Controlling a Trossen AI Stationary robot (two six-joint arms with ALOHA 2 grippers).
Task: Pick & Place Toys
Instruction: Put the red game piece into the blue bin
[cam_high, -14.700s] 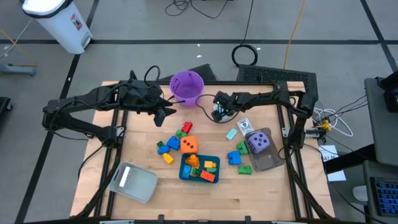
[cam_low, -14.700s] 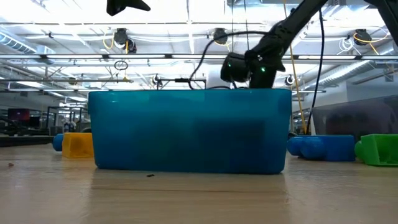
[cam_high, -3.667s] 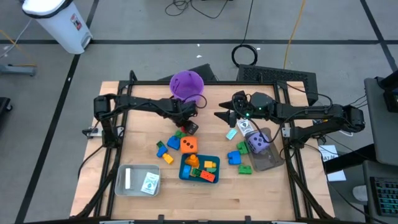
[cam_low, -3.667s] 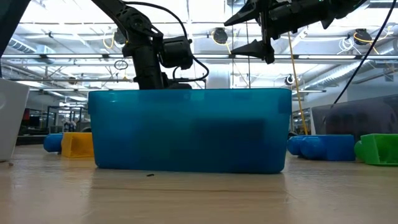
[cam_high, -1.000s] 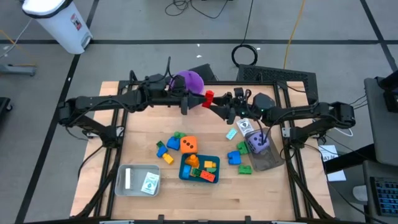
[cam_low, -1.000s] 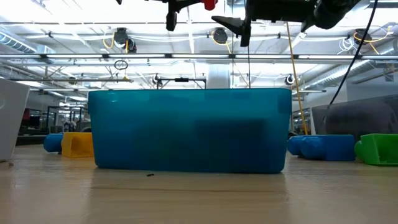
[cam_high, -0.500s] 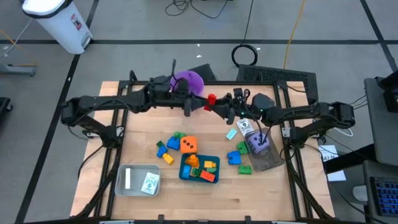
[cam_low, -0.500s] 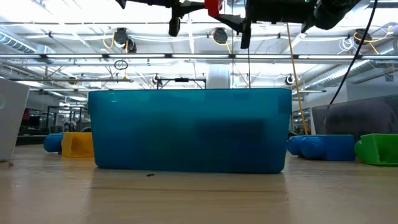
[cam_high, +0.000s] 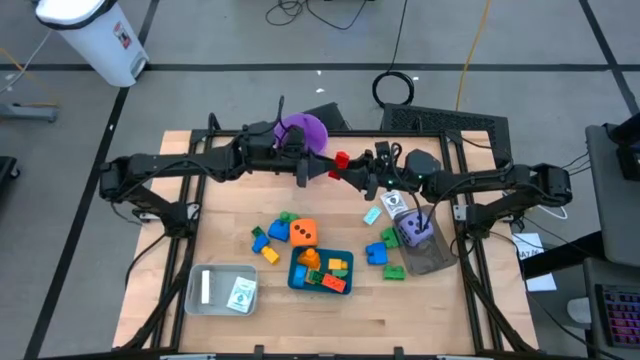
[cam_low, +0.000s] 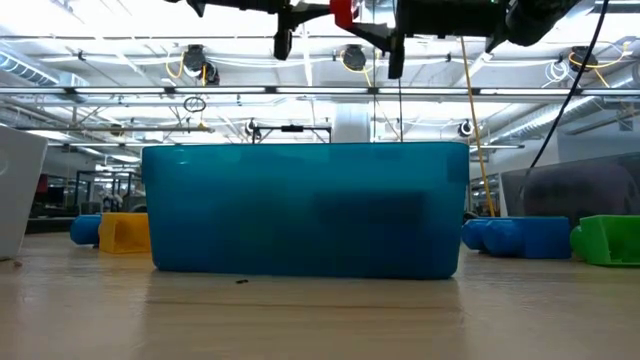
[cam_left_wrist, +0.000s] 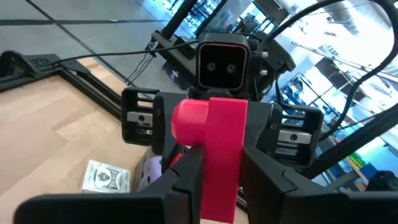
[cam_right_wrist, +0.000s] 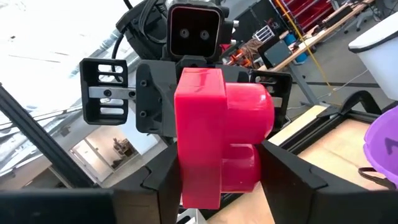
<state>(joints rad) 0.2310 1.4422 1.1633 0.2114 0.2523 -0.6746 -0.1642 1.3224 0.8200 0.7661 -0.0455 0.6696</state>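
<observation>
A red brick (cam_high: 341, 159) hangs high over the table's far middle, just in front of the purple bucket (cam_high: 305, 130). Both grippers meet on it. My left gripper (cam_high: 328, 166) reaches in from the table's left and is shut on the brick (cam_left_wrist: 217, 143). My right gripper (cam_high: 353, 170) comes from the right, its fingers closed against the same brick (cam_right_wrist: 217, 143). The low view shows the brick (cam_low: 342, 12) near the top, between the two arms. Other toys lie on the table below. My left gripper (cam_left_wrist: 221, 193) pinches the red brick's near end (cam_left_wrist: 217, 180) between its two fingers, which lie about level and point toward the table's right. The brick is lifted clear. My right gripper (cam_right_wrist: 221, 193) pinches the brick's opposite end (cam_right_wrist: 211, 180) between its two fingers (cam_right_wrist: 163, 180), level and from the right. The round studs (cam_right_wrist: 252, 137) face sideways.
Below lie an orange die (cam_high: 303, 233), loose bricks (cam_high: 268, 240), a teal tray (cam_high: 296, 277) of bricks, a grey tray (cam_high: 222, 290) with cards, and a purple die (cam_high: 417, 228) in a clear tray (cam_high: 430, 258). A card (cam_high: 393, 200) lies under the right arm.
My left gripper has carried the red brick a little toward the table's right, in between the right gripper's fingers. Those fingers have drawn in against the brick. The brick stays high and clear of the table.
</observation>
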